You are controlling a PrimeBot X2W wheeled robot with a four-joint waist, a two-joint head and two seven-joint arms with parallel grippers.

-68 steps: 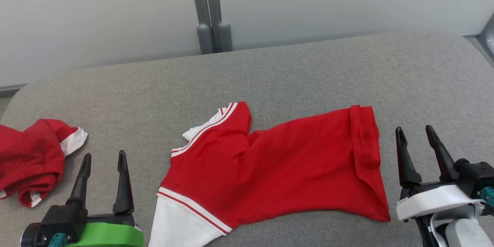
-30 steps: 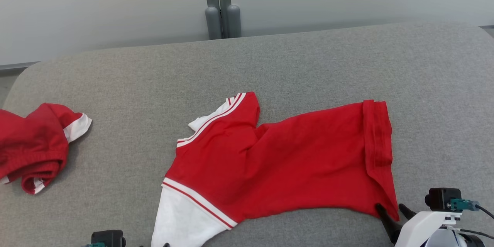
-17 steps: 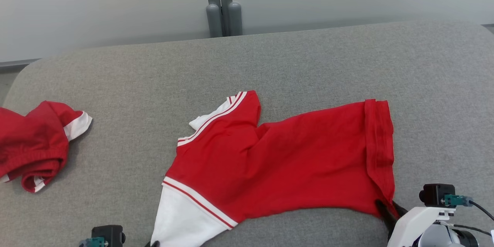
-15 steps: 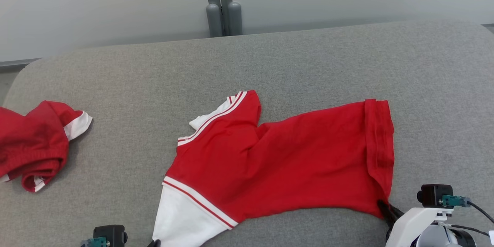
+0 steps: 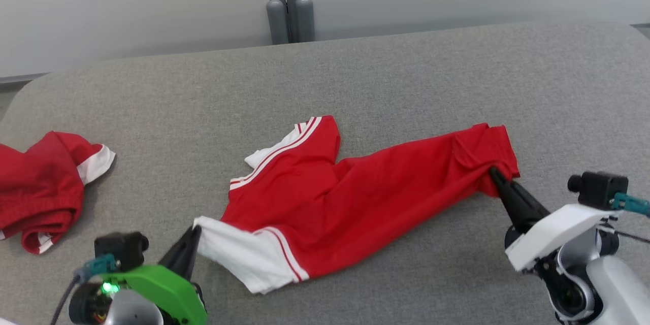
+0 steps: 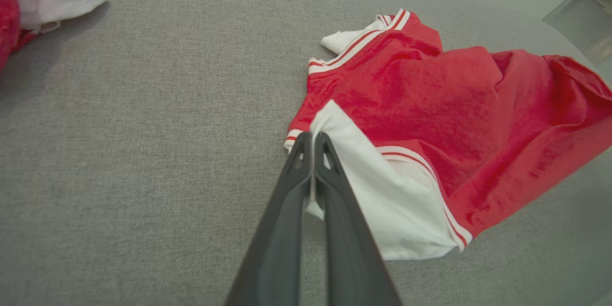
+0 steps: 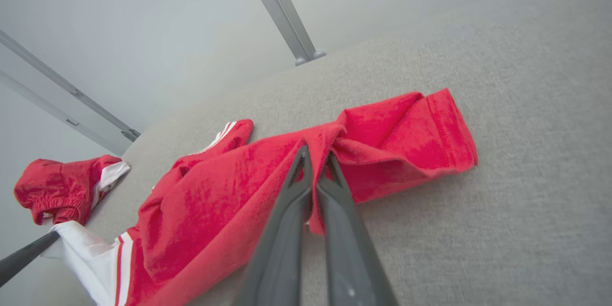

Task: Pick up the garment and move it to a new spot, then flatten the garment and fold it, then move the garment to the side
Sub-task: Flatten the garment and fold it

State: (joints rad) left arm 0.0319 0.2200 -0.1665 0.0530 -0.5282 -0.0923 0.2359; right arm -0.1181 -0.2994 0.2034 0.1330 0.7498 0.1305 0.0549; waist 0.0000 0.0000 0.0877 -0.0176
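Trainee: Grip status at both ends?

Technician: Both are closed on cloth. The left pincer (image 5: 193, 233) is clamped on the edge of the white sleeve (image 5: 238, 264), and the right pincer (image 5: 493, 175) is clamped on the bunched hem corner (image 5: 482, 155). Between them, the red short-sleeved jersey shirt with white striped trim (image 5: 365, 198) lies mid-way across the grey fabric-covered desk (image 5: 406, 76). Its near edge appears lifted and its far edge rests on the surface.

Trainee: Procedure for the lift?

Technician: Raise both pincers evenly and level. Hold the span taut but not stretched, since each grip takes little cloth and may slip. Clear the trailing far edge before travelling. Route away from the crumpled red-and-white garment (image 5: 40, 198) at the left. Set down on the bare area farther back, short of the grey upright post (image 5: 287, 15).
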